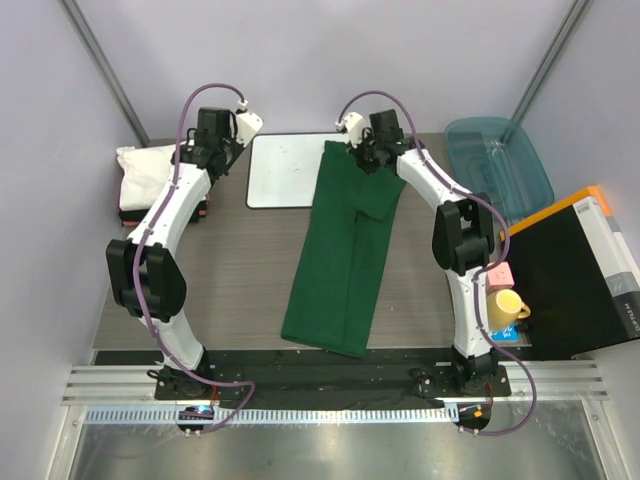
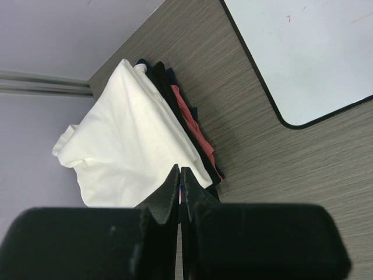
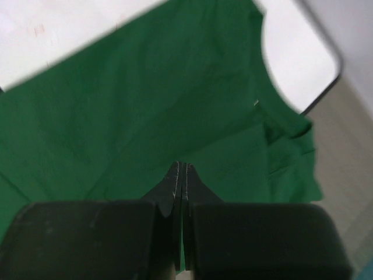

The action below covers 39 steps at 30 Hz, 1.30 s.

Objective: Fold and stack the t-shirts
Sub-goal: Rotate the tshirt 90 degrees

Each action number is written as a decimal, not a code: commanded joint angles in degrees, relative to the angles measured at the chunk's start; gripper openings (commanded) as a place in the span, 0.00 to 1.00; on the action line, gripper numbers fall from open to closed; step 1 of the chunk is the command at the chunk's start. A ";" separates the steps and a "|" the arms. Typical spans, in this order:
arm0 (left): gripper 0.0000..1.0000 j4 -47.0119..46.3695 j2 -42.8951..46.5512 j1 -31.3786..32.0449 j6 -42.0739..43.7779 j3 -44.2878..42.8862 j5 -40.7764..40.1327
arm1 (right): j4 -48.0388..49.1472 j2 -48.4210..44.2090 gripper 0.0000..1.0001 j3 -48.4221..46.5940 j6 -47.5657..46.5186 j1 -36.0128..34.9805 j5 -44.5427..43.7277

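Two robot arms are at work here, a left arm (image 1: 165, 220) and a right arm (image 1: 455, 235), with one gripper apiece: the left gripper (image 2: 179, 178) and the right gripper (image 3: 182, 172). That makes two grippers. I count one dark green shirt (image 1: 345, 250). There is also one pile of folded shirts (image 1: 150, 180). In it I can count one white shirt (image 2: 128, 140), at least one black layer (image 2: 165, 96) and one coral-red layer (image 2: 195, 128), but I cannot tell the full number. Then there is one white board (image 1: 285, 170), one teal tub (image 1: 500, 165), one yellow mug (image 1: 507, 305), one small pink block (image 1: 499, 274), and one large black box (image 1: 575, 275).
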<state>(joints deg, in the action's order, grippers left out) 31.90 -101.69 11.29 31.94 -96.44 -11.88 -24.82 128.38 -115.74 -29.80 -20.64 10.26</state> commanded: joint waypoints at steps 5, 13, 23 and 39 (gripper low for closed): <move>0.00 -1.93 2.02 0.14 -0.04 -0.50 0.81 | -13.93 9.15 0.01 -5.97 -5.18 1.22 8.46; 0.00 -0.96 0.70 0.14 -0.39 -2.00 0.19 | -15.26 18.74 0.01 -15.81 -8.25 2.01 3.99; 0.00 -2.46 2.46 0.14 0.22 1.34 -0.60 | -4.73 26.84 0.01 -20.76 -12.72 2.19 -6.90; 0.00 -3.34 9.30 0.31 1.98 7.31 5.89 | 21.51 -8.78 0.47 9.96 -10.35 -1.06 -5.19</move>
<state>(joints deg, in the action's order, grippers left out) 31.07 -98.28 11.29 32.14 -90.50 -10.28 -6.50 139.94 -113.10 -39.83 -19.46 -1.13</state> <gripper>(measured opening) 0.002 0.338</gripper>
